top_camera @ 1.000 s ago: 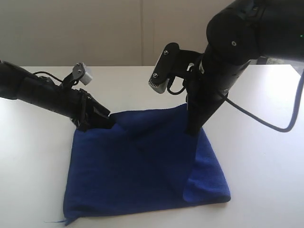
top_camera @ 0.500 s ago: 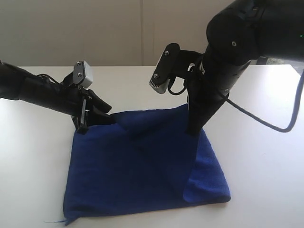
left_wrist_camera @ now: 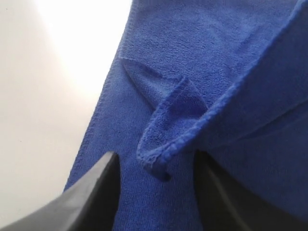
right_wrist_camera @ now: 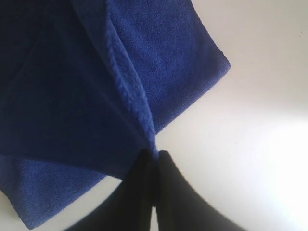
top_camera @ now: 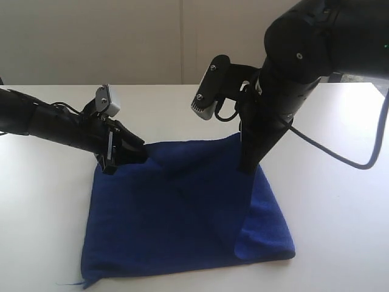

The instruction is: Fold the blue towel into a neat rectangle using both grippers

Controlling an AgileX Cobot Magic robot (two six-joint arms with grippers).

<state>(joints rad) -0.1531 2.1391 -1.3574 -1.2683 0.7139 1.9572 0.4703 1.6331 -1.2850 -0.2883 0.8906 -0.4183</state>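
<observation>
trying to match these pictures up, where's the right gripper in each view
exterior view: the right gripper stands right of centre, its tips on the far right corner of the blue towel.
left wrist view: not in it.
right wrist view: close in the foreground, jaws shut on a raised edge of the towel.
shared landmark: the blue towel, seen in all three views.

1. The blue towel (top_camera: 182,213) is soft, matt cloth with a fine fuzzy nap and a stitched, ribbed hem.
2. The table (top_camera: 340,201) is smooth and white, with a faint sheen.
3. The left gripper (top_camera: 140,150) and right gripper (top_camera: 246,167) look like matt black plastic, though shadow leaves that uncertain.
4. The arm casing (top_camera: 304,48) is smooth black with a slight gloss.
5. The cable (top_camera: 340,155) is smooth and black.
</observation>
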